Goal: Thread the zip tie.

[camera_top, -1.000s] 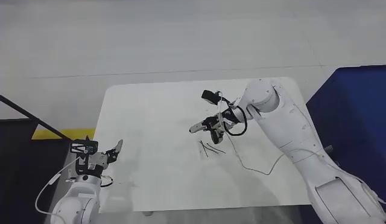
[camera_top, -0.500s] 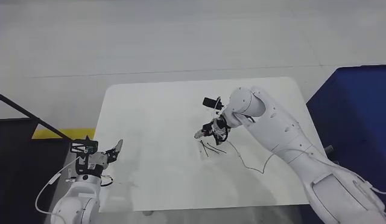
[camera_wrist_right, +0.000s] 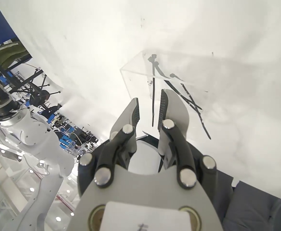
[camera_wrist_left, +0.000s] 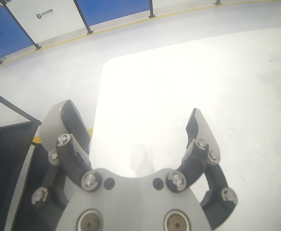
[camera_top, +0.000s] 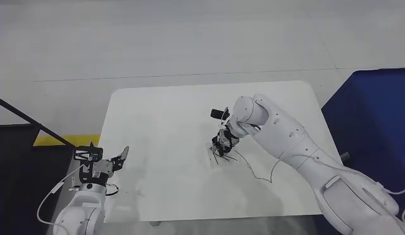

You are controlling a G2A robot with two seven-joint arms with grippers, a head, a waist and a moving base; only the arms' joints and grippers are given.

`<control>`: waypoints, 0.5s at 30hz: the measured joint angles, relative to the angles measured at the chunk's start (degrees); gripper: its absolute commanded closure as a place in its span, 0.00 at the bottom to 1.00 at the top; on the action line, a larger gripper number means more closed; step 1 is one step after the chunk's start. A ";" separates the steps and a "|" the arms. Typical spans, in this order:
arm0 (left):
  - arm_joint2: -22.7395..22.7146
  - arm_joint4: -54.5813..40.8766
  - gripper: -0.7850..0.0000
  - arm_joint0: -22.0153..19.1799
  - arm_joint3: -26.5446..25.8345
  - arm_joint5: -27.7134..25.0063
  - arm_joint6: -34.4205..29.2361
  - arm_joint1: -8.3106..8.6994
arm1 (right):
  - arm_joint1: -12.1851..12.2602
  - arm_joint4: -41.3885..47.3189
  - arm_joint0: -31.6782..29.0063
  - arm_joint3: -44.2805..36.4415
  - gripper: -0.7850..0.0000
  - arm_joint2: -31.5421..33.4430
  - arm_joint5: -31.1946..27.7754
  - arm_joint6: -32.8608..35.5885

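Observation:
Several black zip ties [camera_top: 223, 156] lie in a loose heap near the middle of the white table [camera_top: 158, 121], on a clear tray [camera_wrist_right: 130, 63]. My right gripper [camera_top: 219, 148] points down at the heap, close above it. In the right wrist view the right gripper [camera_wrist_right: 150, 100] is open by a narrow gap, and one straight zip tie [camera_wrist_right: 153, 97] lies in line with that gap, with other zip ties [camera_wrist_right: 191, 102] beside it. My left gripper [camera_top: 120, 156] hangs open over the table's front left corner; the left gripper [camera_wrist_left: 130, 106] holds nothing.
A thin white cable [camera_top: 266, 177] trails from the right arm across the table beside the heap. A blue panel [camera_top: 370, 114] stands past the table's right edge, and a dark frame [camera_top: 25, 124] stands off its left side.
The right arm swung inward and down, turning its gripper from pointing slantwise down to pointing more steeply down onto the zip ties. Its fingers narrowed. The left arm has kept still.

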 measured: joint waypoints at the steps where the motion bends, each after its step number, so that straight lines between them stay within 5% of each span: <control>1: 0.00 0.00 0.00 0.00 0.00 0.00 0.00 0.00 | -0.22 0.10 0.08 0.34 0.78 -0.35 -0.05 0.05; 11: 0.00 0.00 0.00 0.00 0.00 0.00 0.00 0.00 | -3.02 0.33 1.14 5.41 0.80 -3.37 -0.89 -0.86; 15: 0.00 0.00 0.00 0.00 0.00 0.00 0.00 0.00 | -3.96 0.75 1.50 7.54 0.92 -3.89 -1.75 -1.29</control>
